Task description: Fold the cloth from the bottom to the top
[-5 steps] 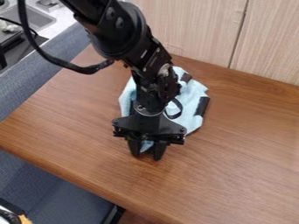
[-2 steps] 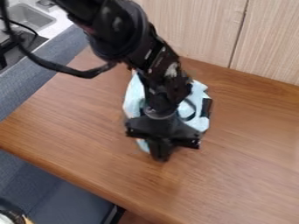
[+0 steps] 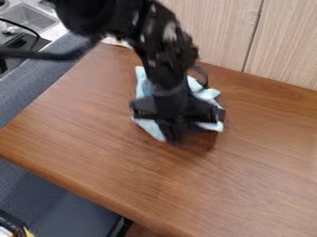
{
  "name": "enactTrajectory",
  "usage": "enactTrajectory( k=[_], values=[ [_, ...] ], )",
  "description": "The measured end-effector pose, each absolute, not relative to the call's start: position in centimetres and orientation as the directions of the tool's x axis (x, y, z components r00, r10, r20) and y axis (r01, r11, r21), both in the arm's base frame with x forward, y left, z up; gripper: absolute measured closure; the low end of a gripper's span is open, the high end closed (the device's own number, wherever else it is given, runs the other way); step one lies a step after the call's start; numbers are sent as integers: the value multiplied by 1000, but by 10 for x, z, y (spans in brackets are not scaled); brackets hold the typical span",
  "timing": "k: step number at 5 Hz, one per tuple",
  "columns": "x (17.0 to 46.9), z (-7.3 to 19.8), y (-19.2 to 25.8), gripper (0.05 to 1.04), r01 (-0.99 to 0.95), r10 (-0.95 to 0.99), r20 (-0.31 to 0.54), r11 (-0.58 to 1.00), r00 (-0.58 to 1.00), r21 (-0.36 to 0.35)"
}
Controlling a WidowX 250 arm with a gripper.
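Gripper over cloth's near edge, hold unclear

Cam view: light-blue cloth (image 3: 147, 126) lies rumpled on the wooden table (image 3: 93, 139), toward the back, w/ the pale wood panels (image 3: 207, 28) behind it. It shows L & R of the gripper (image 3: 178, 140); middle is hidden.

Handling (my guess): v. light, limp, thin; not fragile, not esp. slippery. Won't hold a shape, so a push prob. just bunches it. Best hold = bottom edge, nr. its middle, pinched low vs. the table, then lifted a bit & carried up over the rest. Off-centre pinch → prob. a skewed fold; too deep → whole cloth drags along.

Arm pose: black arm (image 3: 162, 48) comes in from top edge/upper L, slants down to the R, w/ gripper hanging down, its broad body across the cloth & its tip by the bottom edge. Tip blurred & dark: can't tell if it's wide, narrow or has cloth pinched. Cloth isn't a neat fold; uneven lobes stick out on the R, so fold looks unfinished, imo.
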State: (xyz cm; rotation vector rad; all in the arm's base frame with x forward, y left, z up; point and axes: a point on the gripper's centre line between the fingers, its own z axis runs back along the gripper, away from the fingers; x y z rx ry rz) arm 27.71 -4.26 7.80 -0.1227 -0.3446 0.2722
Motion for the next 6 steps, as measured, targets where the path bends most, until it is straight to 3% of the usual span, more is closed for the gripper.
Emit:
enactTrajectory(
  k=[1,3,4,6],
  values=[
    [302,104,-22,1025,-297,363,357,928,861,-227],
    [353,104,15,1025,-383,438,359,898,824,-216],
    [371,80,28,1025,-425,454,353,891,818,-160],
    [405,37,44,1025,-462,475,353,878,806,-126]
  ],
)
